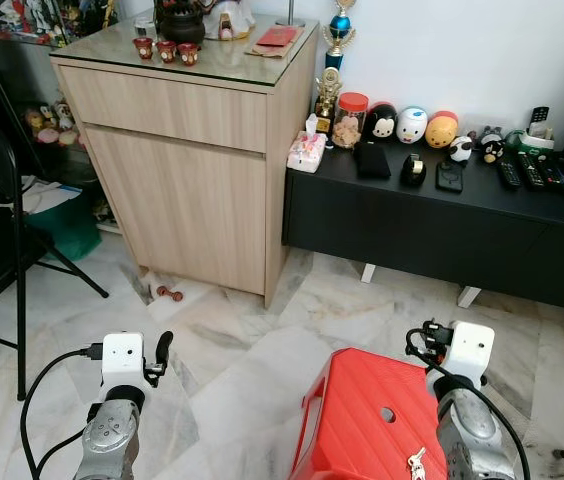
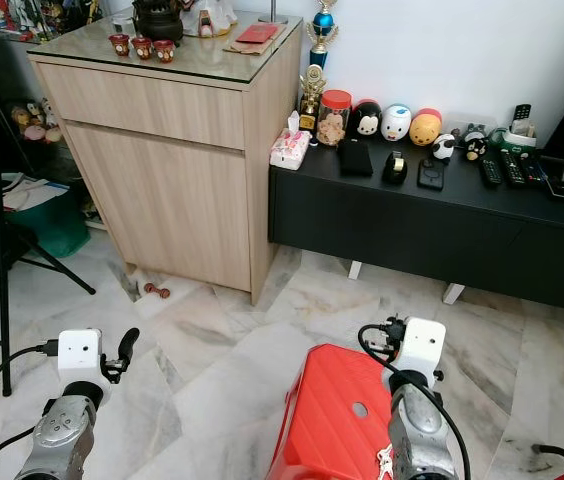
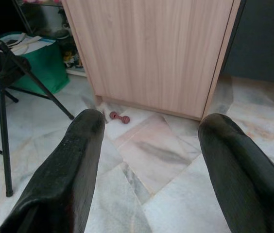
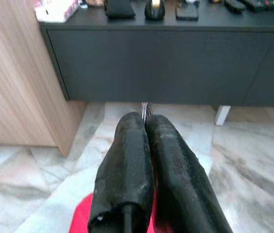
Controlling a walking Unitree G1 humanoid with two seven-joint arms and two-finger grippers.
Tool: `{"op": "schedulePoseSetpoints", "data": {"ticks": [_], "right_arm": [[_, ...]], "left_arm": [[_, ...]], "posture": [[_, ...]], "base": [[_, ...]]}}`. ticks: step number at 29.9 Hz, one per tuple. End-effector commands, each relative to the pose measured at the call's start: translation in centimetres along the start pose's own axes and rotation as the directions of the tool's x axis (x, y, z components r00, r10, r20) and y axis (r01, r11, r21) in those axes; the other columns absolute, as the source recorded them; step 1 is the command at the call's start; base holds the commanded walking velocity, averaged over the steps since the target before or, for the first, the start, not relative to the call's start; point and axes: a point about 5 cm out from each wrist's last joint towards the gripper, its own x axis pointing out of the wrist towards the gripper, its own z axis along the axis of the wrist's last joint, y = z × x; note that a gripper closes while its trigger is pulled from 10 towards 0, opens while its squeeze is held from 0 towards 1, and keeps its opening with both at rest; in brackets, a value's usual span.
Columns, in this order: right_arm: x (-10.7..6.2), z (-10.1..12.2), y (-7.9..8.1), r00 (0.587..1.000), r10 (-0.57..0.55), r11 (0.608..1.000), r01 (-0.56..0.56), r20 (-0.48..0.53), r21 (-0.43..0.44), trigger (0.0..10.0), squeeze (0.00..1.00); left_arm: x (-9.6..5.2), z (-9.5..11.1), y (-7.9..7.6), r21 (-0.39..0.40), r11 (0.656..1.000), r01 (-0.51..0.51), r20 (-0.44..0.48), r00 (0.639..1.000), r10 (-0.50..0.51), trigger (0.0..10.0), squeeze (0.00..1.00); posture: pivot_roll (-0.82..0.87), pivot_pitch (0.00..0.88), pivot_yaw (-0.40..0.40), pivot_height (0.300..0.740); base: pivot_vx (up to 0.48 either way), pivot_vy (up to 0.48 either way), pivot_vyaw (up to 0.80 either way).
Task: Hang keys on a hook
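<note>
Our right hand [image 4: 145,119] is clenched on the keys [image 4: 145,108], a sliver of metal ring peeking out between its fingertips; it hovers above the red stool [image 1: 362,420], pointed toward the black counter [image 1: 442,215]. We see a small key [image 1: 417,464] lying on the stool beside our right arm. Our left hand [image 3: 149,141] is released, fingers wide apart, low over the marble floor [image 1: 252,350], facing the wooden cabinet [image 1: 187,160]

Both silver arms raised forward at low height. Left pincer [image 3: 149,160]: fingers spread wide apart. Right pincer [image 4: 145,124]: fingers pressed together, pinching a thin metal ring.
</note>
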Motion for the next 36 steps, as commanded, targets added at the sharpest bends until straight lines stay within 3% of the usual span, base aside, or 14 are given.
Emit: {"op": "schedulePoseSetpoints", "data": {"ticks": [1,8,11,25,28,33,36], "right_arm": [[0.1,0.0,-0.2,1.000,-0.015,1.000,0.015,0.002,0.003,10.0,0.00],[-0.2,-1.0,-0.5,0.999,-0.030,0.999,0.031,-0.042,0.010,10.0,0.00],[-0.7,-2.3,-1.2,0.993,-0.055,0.998,0.051,-0.104,-0.046,10.0,0.00],[-0.6,-2.4,-1.6,0.992,-0.071,0.997,0.066,-0.105,-0.048,10.0,0.00],[-0.6,-2.4,-1.4,0.992,-0.068,0.997,0.064,-0.107,-0.047,10.0,0.00],[-0.6,-2.4,-1.1,0.993,-0.062,0.997,0.058,-0.104,-0.043,10.0,0.00],[-0.5,-2.4,-1.1,0.993,-0.062,0.997,0.058,-0.100,-0.043,10.0,0.00]], "left_arm": [[-0.4,-0.6,0.4,-0.022,0.999,-0.026,-0.030,0.999,0.026,10.0,0.00],[-1.0,-1.7,1.4,-0.033,0.997,-0.066,-0.087,0.994,0.062,10.0,0.00],[-1.3,-2.2,1.7,-0.041,0.996,-0.081,-0.111,0.991,0.076,10.0,0.00],[-2.8,-4.5,1.7,-0.054,0.995,-0.088,-0.228,0.971,0.073,10.0,0.00],[-3.1,-5.2,1.4,-0.066,0.994,-0.084,-0.268,0.961,0.064,10.0,0.00],[-4.9,-7.6,1.4,-0.046,0.995,-0.090,-0.409,0.910,0.063,10.0,0.00],[-5.4,-8.1,1.6,-0.047,0.993,-0.106,-0.432,0.899,0.076,10.0,0.00]], "posture": [[0.18,0.000,-0.077,0.740],[0.17,0.000,-0.074,0.740],[0.18,0.000,-0.073,0.740],[0.18,0.000,-0.070,0.740],[0.18,0.000,-0.070,0.740],[0.18,0.000,-0.066,0.740],[0.18,0.000,-0.065,0.740]], "base": [[0.000,0.000,0.00],[0.000,0.000,0.00],[0.000,0.000,0.00],[0.000,0.000,0.00],[0.000,0.000,0.00],[0.000,0.000,0.00],[0.000,0.000,0.00]]}}
